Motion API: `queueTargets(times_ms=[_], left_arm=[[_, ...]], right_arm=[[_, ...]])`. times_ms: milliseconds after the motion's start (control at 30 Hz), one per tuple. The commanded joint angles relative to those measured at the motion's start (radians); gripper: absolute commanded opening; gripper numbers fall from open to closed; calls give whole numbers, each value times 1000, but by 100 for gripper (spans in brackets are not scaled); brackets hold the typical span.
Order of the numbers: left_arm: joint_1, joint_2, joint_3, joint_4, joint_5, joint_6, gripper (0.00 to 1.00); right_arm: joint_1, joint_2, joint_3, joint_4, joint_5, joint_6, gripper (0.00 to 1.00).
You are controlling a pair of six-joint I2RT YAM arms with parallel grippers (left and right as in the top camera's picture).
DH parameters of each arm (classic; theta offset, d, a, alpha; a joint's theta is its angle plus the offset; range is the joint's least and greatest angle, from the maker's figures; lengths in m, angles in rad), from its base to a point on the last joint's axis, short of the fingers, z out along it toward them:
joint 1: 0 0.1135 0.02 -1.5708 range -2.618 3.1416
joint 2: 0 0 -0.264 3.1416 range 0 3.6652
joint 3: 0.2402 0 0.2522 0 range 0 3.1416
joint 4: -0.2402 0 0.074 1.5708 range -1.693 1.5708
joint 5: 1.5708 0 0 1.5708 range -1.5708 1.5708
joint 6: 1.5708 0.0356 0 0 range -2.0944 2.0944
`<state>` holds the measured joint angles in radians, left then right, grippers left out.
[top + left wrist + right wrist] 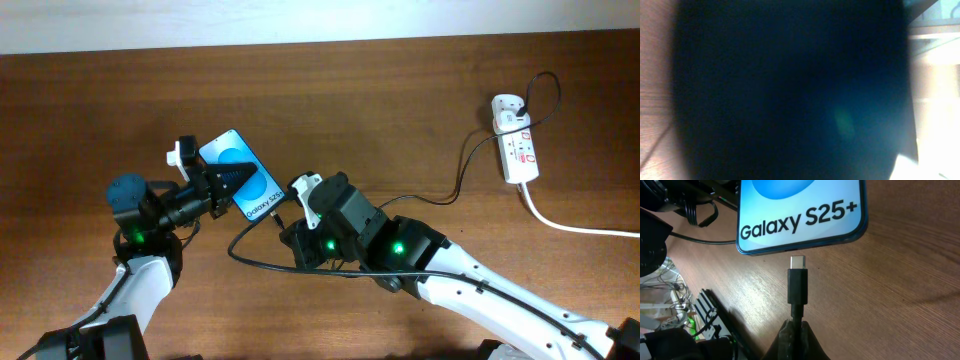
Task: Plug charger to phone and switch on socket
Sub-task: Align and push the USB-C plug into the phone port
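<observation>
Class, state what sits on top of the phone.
The left gripper lies across the phone's pale screen; the part of the blue circle beneath it is hidden.

Left arm (140, 275) comes up from the near-left corner, and the left gripper (232, 178) points right. Honestly can't tell its grip. Right arm (480, 290) stretches in from the near-right corner, with the right gripper (796, 328) pinched tight on the cable (798, 287).
</observation>
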<state>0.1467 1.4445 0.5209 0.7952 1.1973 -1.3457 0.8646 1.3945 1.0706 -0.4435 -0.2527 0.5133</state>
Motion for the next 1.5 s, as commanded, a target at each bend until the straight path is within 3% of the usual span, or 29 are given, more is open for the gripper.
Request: queueTargets(times_ms=[0, 467, 700, 1267, 1467], left_arm=[[-3, -6, 21, 12, 4, -23, 0], [-3, -6, 21, 12, 4, -6, 0], [-3, -6, 21, -56, 0, 84, 0], [-3, -6, 21, -56, 12, -23, 0], [-31, -6, 21, -56, 2, 61, 0]], right_arm=[[-2, 6, 8, 3, -9, 0, 4], [-2, 19, 8, 14, -6, 0, 4], [-2, 19, 8, 12, -6, -35, 4], [-2, 19, 8, 14, -5, -53, 4], [-2, 19, 8, -2, -5, -64, 4]])
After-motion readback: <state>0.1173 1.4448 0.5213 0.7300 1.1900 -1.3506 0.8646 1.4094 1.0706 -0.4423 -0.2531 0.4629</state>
